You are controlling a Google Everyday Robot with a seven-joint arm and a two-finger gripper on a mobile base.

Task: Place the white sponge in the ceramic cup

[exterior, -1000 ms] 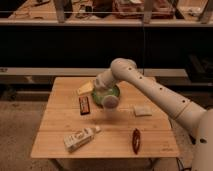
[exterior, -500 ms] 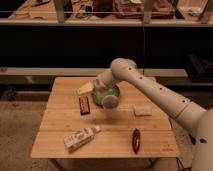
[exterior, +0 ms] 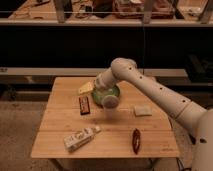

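Observation:
The white sponge (exterior: 142, 110) lies flat on the wooden table (exterior: 60, 125), right of centre. The ceramic cup (exterior: 109, 101) is a pale round shape at the front edge of the green bowl (exterior: 117, 92). My gripper (exterior: 102, 89) is at the end of the white arm (exterior: 150, 87), which reaches in from the right. It hangs over the bowl's left side, right at the cup and well left of the sponge. Whether it touches the cup is unclear.
A yellowish wedge (exterior: 86, 88) lies left of the bowl. A dark bar (exterior: 84, 104) lies in front of it. A white-labelled bottle (exterior: 80, 138) lies on its side at the front left, and a dark red object (exterior: 136, 140) at the front right. Shelving stands behind the table.

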